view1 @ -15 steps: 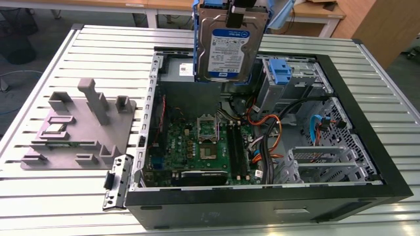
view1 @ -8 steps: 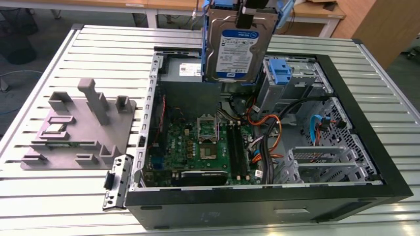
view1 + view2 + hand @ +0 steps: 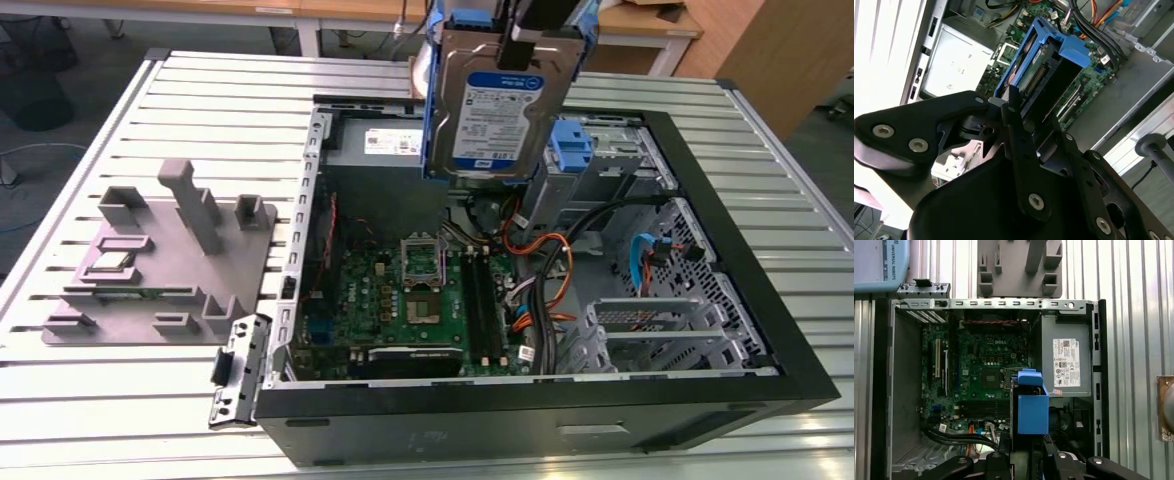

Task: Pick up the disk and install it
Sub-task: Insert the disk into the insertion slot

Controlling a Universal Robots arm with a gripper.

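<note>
Above the open computer case, the disk hangs upright in the air with its label turned toward the exterior view and blue rails down both long edges. The jaws are closed on its upper end. In the second wrist view one of the fingers lies flat against the disk's side, so the hold looks firm but covers only a small part of the body.

Nothing is seated yet. The disk is clear of every part inside and well above the motherboard.

The main risk, as I judge it, is the grip. Smooth metal is pinched at one end only, so the disk could swing or slide if its lower edge strikes anything on the way down. If it dropped from here it would land on the motherboard or on the power supply box, which sits just beside its path.

A second risk is the tangle of cables below and toward the exterior view's right. A rail could catch a loop, drag it into the bay or pull a plug loose.

The third is alignment. The rails must meet their guides squarely, near the spare blue latch at the far corner. A slight tilt would probably jam one rail against the metal frame, and pushing on could bend the plastic or twist the disk between the jaws. I cannot make out the guides themselves.
</note>
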